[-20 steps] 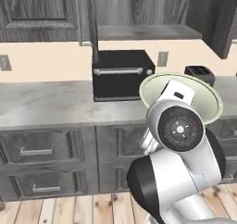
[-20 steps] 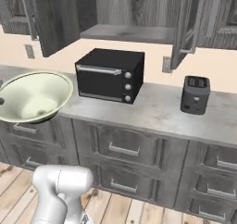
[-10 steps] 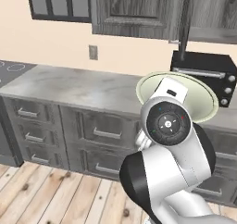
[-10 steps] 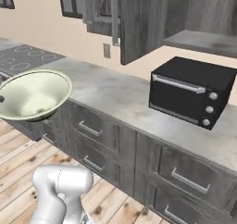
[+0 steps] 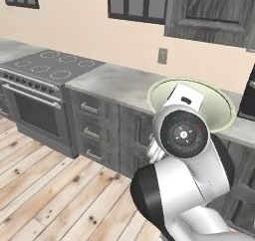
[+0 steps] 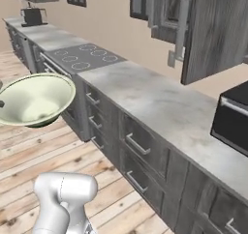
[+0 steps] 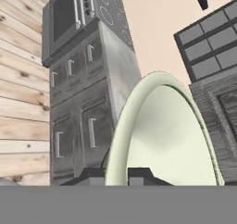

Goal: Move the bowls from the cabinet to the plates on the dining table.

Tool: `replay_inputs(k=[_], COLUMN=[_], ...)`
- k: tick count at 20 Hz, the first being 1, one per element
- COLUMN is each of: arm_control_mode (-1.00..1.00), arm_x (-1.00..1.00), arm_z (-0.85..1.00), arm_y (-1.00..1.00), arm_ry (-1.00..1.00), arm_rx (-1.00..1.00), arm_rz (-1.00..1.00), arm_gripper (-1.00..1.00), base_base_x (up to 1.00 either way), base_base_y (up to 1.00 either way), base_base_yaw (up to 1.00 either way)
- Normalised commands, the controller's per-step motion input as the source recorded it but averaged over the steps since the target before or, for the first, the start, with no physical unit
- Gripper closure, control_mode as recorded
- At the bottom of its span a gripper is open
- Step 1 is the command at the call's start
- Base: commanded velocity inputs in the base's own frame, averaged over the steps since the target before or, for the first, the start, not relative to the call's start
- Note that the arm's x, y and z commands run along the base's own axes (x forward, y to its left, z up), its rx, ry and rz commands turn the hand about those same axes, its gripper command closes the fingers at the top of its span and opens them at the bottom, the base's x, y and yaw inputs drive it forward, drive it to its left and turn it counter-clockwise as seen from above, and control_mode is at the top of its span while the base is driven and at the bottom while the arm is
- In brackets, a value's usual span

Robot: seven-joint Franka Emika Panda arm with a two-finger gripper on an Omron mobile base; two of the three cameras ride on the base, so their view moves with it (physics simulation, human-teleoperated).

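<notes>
My gripper [image 7: 115,176] is clamped on the rim of the cream-green bowl [image 6: 34,100], carried tilted above the floor beside the surface [image 6: 160,102]; a sharp swing could slip it loose.

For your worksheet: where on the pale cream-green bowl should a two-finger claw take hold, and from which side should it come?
Grip the thin rim of the cream-green bowl, one finger inside the wall and one outside, coming over the edge. The body looks too wide to span, and the claw holds it this way now.
</notes>
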Motion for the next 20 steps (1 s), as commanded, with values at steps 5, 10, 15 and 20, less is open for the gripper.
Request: replay_inputs(k=[5, 10, 15, 20], arm_control_mode=[1.0, 1.0, 1.0, 1.0], arm_x=[0.0, 0.0, 0.0, 0.0], arm_z=[0.0, 0.0, 0.0, 0.0], arm_y=[0.0, 0.0, 0.0, 0.0], arm_ry=[0.0, 0.0, 0.0, 0.0], arm_rx=[0.0, 0.0, 0.0, 0.0], arm_rz=[0.0, 0.0, 0.0, 0.0], arm_gripper=[1.0, 1.0, 1.0, 1.0], base_base_x=[0.3, 0.52, 0.71, 0.9], base_base_y=[0.25, 0.06, 0.0, 0.0], base_base_yaw=[0.47, 0.46, 0.33, 0.2])
